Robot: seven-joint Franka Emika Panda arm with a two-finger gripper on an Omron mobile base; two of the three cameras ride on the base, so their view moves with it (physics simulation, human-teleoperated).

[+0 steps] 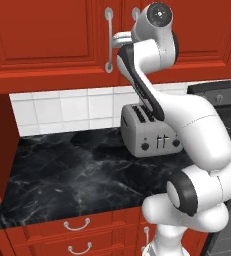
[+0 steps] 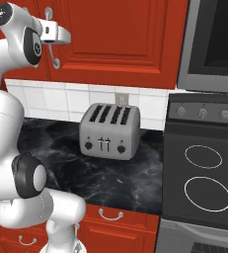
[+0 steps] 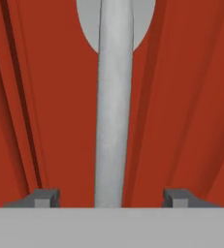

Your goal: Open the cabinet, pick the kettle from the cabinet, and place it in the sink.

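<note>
Arm (image 1: pixel 152 95) at closed cabinet (image 1: pixel 47 40) handle (image 1: pixel 108 41)

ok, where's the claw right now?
The claw is up at the red wall cabinet, its tips either side of the door's vertical silver bar handle with gaps showing, above the toaster in the left base view.

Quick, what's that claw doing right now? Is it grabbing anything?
Gripper: open, its fingers either side of the cabinet's silver handle, not yet gripping it.

Hand camera tight against cabinet handle (image 3: pixel 114 111)
</note>
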